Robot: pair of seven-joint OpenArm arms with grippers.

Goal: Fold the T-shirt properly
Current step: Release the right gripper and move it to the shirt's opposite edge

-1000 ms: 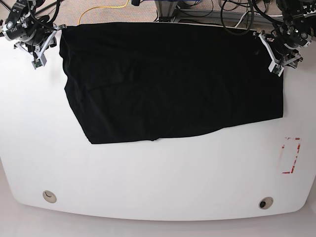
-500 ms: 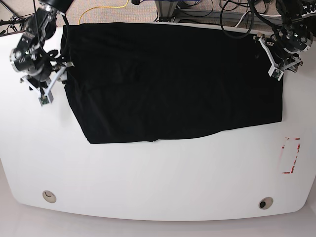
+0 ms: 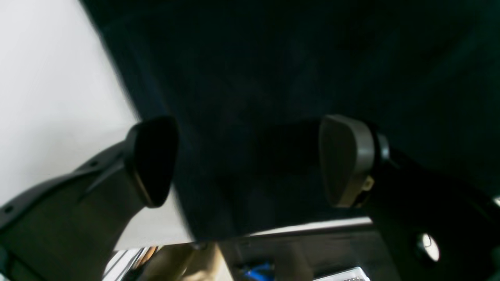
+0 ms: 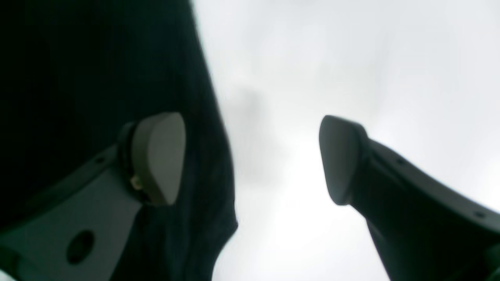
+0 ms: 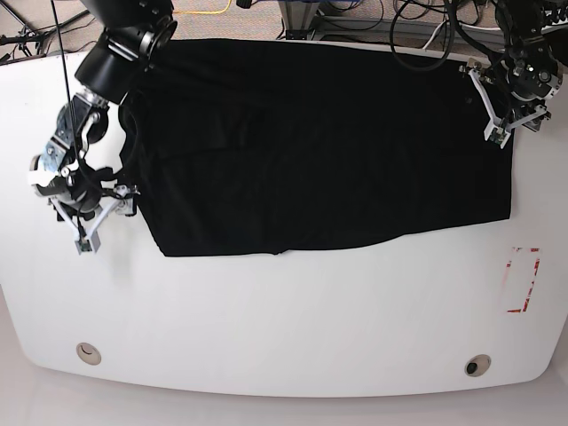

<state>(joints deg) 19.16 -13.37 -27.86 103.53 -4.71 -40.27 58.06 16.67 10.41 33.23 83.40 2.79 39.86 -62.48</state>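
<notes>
White tabletop (image 5: pixel 284 311) fills most of the base view, with tangled cables and a yellow cord (image 5: pixel 191 15) on the floor past its far edge at 12 o'clock. 2 round holes sit near the table's front edge, one (image 5: pixel 88 353) at about 7 o'clock and the other (image 5: pixel 477 365) at 5 o'clock, and a red-and-white rectangular marking (image 5: pixel 524 280) lies at roughly 4 o'clock.

The T-shirt (image 5: pixel 311 142) lies spread flat across the far half of the table as a wide black shape, from 10 o'clock to 2 o'clock, its near hem running slightly uphill toward the right of the view. No print shows on the upward face.

The right gripper (image 5: pixel 99 222) hangs at 9 o'clock of the base view, at the shirt's side edge. Its wrist camera shows the 2 pads well apart with nothing between them: one finger (image 4: pixel 156 156) is over black cloth, the other over bare white table, and the shirt's edge runs between them.

The left gripper (image 5: pixel 499 131) sits at 2 o'clock, at the shirt's far corner. Its wrist view shows the jaws spread wide above the cloth, one pad (image 3: pixel 343 160) over black fabric and the other at the cloth's border with the table. Whether the pads touch the fabric cannot be told; nothing is pinched.
</notes>
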